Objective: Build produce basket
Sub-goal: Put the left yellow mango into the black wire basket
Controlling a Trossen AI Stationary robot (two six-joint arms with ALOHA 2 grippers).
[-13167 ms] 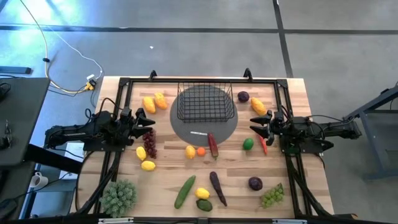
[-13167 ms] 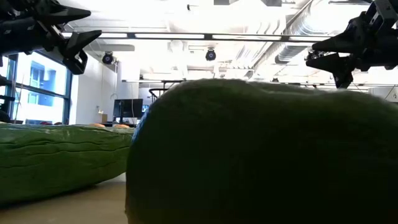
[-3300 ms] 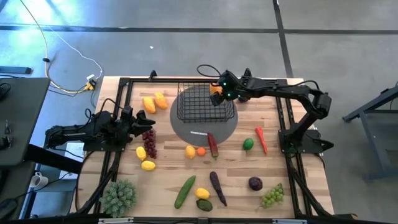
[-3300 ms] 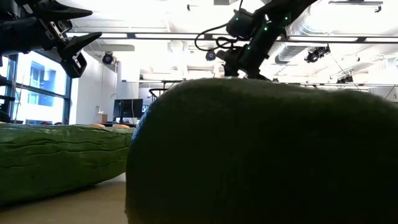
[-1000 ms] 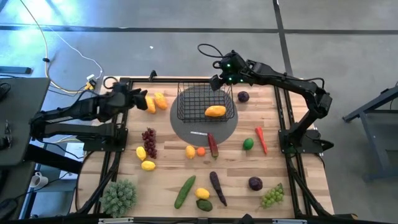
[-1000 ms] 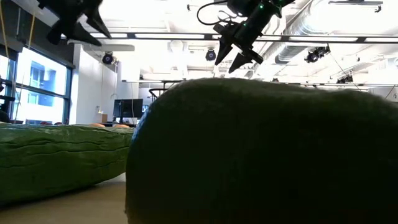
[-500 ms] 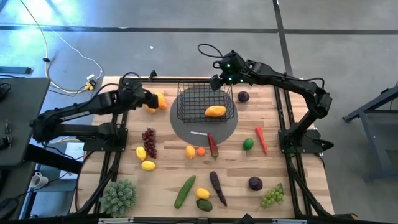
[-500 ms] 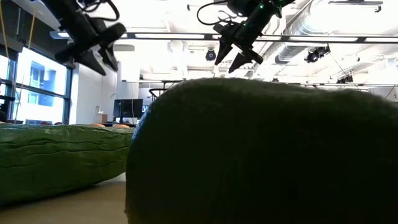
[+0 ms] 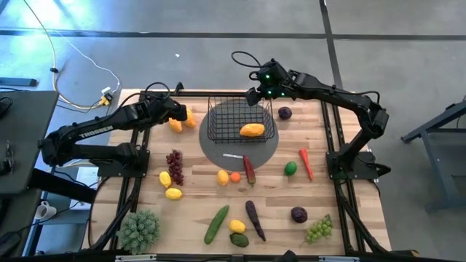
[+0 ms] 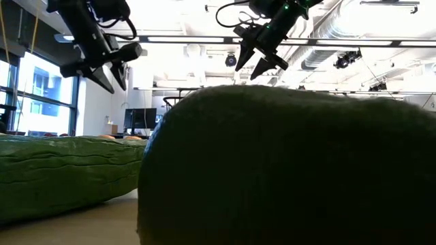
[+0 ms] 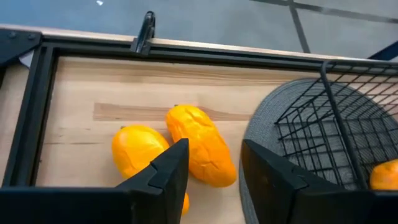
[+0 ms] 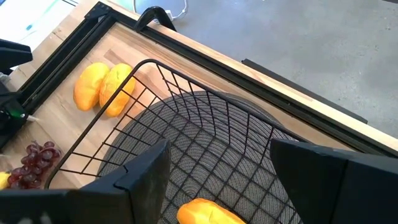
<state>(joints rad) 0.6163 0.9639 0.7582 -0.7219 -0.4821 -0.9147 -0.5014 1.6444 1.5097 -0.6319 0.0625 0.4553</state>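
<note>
Basket [image 9: 240, 120] w/ 1 orange fruit [image 9: 252, 130]

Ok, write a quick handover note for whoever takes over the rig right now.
Left hand: open, empty, well above the two orange-yellow fruits beside the basket.
Right hand: open, empty, above the basket's far rim.
Done: one orange fruit lies in the basket.
Left: everything else is on the table, including purple grapes, lemons, chili, lime, cucumber, eggplant, plums and green grapes.
</note>
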